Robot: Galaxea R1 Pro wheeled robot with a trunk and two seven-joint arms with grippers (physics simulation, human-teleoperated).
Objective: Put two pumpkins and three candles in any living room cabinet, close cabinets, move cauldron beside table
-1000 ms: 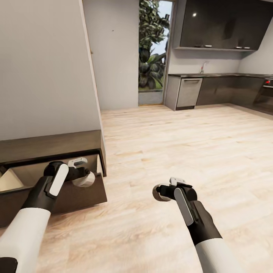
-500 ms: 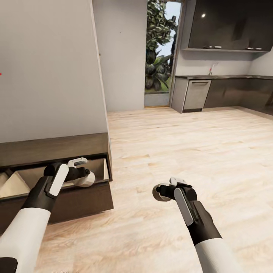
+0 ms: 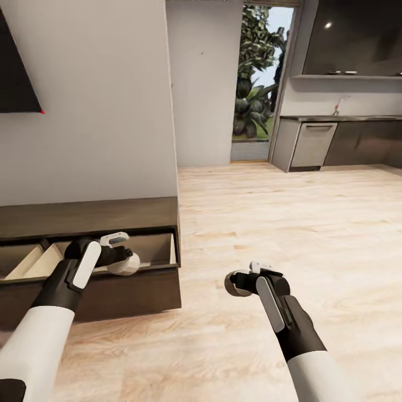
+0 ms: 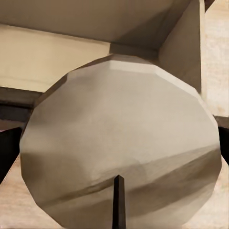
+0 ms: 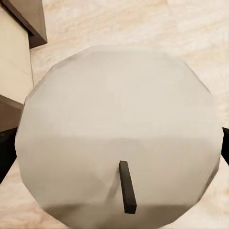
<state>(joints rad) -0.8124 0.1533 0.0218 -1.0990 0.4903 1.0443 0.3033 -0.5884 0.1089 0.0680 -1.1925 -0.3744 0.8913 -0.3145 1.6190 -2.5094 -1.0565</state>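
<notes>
Candles fill both grippers. In the head view, the left gripper [image 3: 124,258] sits at about eight o'clock, its jaws pinching a pale candle [image 3: 125,264] just above the pulled-out drawer of the cabinet [image 3: 89,216]. The left wrist view shows that candle [image 4: 121,148] close up as a faceted beige-grey round face with a short dark wick, dark fingers [image 4: 8,148] touching its sides, and the cabinet's tan drawer wall [image 4: 47,59] behind it.

The right gripper [image 3: 237,283] is near five o'clock, over the light wooden floor [image 3: 290,223], and its jaws pinch a second candle [image 3: 233,283]. In the right wrist view this candle [image 5: 119,143] has a flat pale face and a dark wick, with a corner of the brown cabinet [image 5: 28,19] beyond it and floor planks around.

The cabinet is long, low and dark brown, standing against the grey wall [image 3: 89,111] from nine to seven o'clock. Its wide drawer is open, showing beige interior panels and a slanted divider [image 3: 33,261].

A dark screen [image 3: 17,72] hangs on the wall at ten o'clock. At one o'clock a tall window [image 3: 257,84] shows green plants, and at two o'clock a kitchen surface [image 3: 346,118] runs above dark lower units, with a dark upper cupboard [image 3: 357,39] over it.
</notes>
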